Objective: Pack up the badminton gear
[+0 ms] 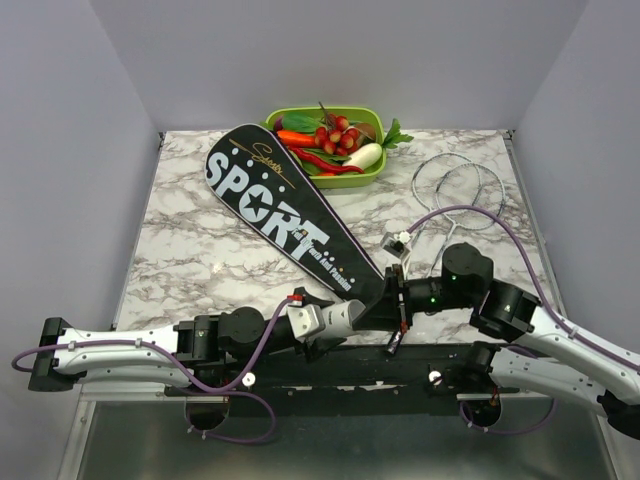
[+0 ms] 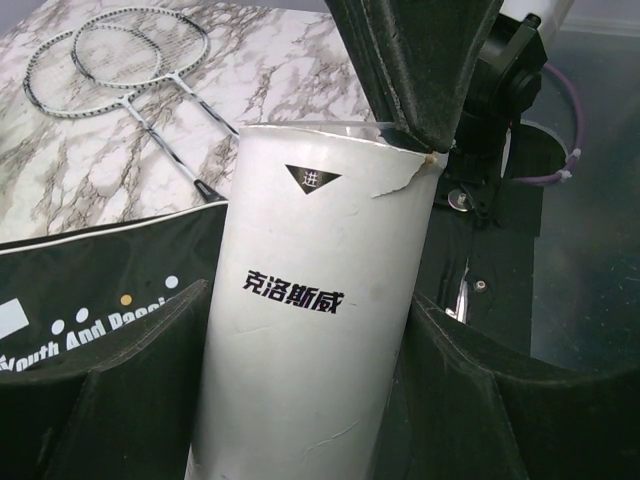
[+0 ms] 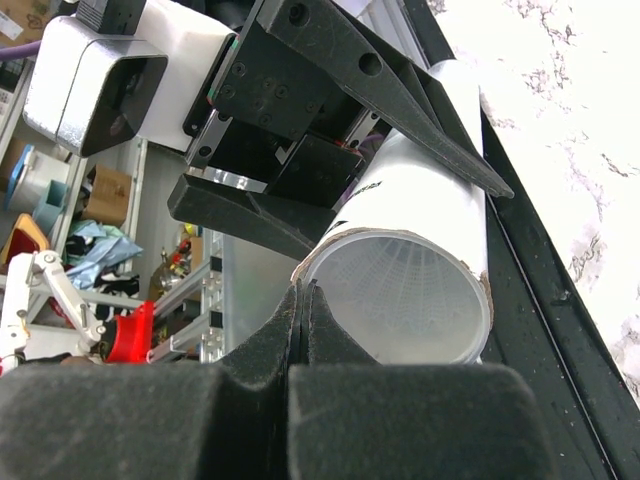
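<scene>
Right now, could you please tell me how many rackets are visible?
2. Both lie on the right side of the table, heads overlapping: one racket to the left, the other beside it. The bag might hide more.

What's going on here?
Left jaws clamp a white tube around its body, and the right jaws look pinched shut on its open rim. The black SPORT bag lies diagonally on the table. Two rackets lie unpacked at the far right. A green vegetable tray sits at the back.
</scene>
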`<state>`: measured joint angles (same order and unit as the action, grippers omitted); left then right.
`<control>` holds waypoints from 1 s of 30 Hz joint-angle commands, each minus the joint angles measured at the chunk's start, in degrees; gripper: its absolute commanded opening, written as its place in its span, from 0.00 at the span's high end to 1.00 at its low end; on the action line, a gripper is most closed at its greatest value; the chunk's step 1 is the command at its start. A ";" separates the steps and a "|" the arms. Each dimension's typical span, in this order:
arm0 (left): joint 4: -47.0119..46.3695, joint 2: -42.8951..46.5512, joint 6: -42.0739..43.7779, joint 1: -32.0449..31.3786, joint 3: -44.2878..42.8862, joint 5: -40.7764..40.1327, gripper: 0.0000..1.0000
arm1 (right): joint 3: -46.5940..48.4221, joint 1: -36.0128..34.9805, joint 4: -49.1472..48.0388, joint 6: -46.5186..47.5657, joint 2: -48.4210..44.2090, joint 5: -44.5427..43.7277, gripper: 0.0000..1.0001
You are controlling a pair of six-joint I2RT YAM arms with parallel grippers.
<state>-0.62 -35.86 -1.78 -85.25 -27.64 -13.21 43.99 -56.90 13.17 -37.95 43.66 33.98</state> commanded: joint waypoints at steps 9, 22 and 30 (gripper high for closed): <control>3.96 0.26 -11.49 -0.18 2.33 -3.14 1.00 | 2.42 -1.37 1.77 0.25 -2.79 -3.65 0.99; 4.31 0.79 -11.58 -0.09 2.50 -2.96 1.00 | -0.13 -1.98 -2.97 -0.37 -0.15 -2.95 0.99; 3.96 0.79 -11.49 -0.09 2.41 -2.87 1.00 | -0.66 -1.89 -3.76 -0.19 0.64 -2.78 0.99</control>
<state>-0.78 -35.24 -1.76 -85.25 -27.40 -13.26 44.56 -58.46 12.05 -38.13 43.42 31.90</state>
